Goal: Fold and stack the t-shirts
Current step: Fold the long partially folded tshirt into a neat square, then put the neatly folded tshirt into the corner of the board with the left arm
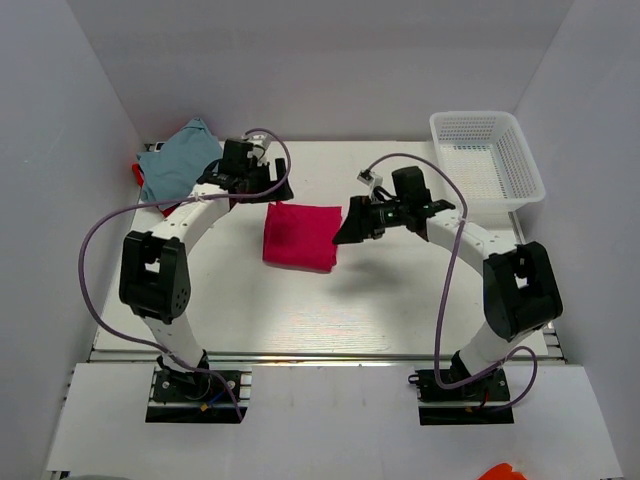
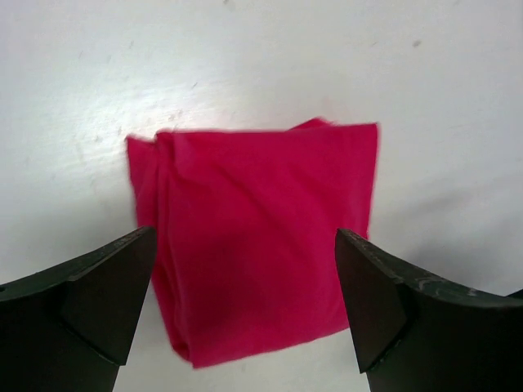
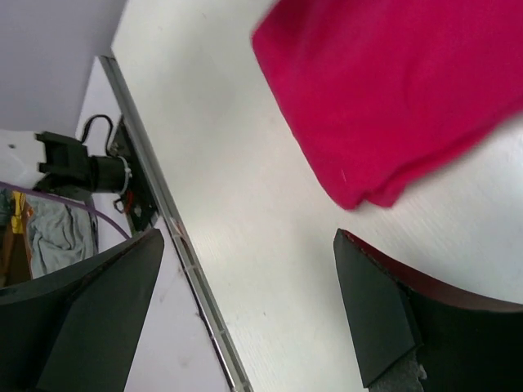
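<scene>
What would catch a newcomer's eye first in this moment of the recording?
A folded magenta-pink t-shirt lies in the middle of the white table, with the open left hand and right hand on either side. A blue-grey t-shirt lies crumpled at the far left corner, and a white mesh basket sits far right.

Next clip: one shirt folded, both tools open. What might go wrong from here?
1. The left tool, open, faces the folded magenta shirt; pinching only its top layer may undo the fold.
2. The blue-grey shirt lies crumpled over the red shirt by the far-left wall; one grab may lift both.
</scene>
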`<state>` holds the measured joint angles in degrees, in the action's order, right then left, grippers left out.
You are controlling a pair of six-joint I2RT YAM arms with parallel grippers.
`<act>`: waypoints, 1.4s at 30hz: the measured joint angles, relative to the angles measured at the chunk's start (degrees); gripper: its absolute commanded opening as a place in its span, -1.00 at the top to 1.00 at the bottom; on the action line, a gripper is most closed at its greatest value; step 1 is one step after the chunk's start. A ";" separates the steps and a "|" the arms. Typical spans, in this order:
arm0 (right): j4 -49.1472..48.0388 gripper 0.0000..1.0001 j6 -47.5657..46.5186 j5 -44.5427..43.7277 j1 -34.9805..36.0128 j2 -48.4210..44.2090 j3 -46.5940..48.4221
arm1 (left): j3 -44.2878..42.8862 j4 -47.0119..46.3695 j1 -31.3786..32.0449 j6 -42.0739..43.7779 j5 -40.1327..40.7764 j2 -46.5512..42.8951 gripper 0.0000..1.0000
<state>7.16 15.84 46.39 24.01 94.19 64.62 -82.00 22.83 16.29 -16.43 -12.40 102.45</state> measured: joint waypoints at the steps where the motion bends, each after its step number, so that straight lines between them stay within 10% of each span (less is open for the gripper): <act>1: 0.15 -0.81 0.00 -0.31 0.00 -0.15 -0.96 | 1.27 0.33 0.00 -0.09 0.94 -0.52 -1.00; 12: 3.04 -0.81 -1.42 -6.49 0.00 -8.46 -10.14 | 7.74 2.95 0.09 -0.68 3.80 7.58 -0.80; 24: 3.41 -0.81 -2.62 -13.18 -1.05 -15.02 -14.12 | 7.02 -1.20 2.51 -0.76 4.07 11.23 0.14; 29: 3.41 -0.81 -2.86 -15.65 -1.73 -16.63 -15.08 | 4.39 -1.84 3.89 -1.18 4.33 13.57 1.00; 42: 3.26 -0.81 -3.48 -19.28 -3.10 -20.02 -16.90 | -4.63 7.41 4.13 -0.11 14.75 15.63 1.00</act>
<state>10.41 12.36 27.11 20.91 74.17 47.72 -86.63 30.24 20.43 -16.53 2.35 118.08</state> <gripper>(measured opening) 0.904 0.096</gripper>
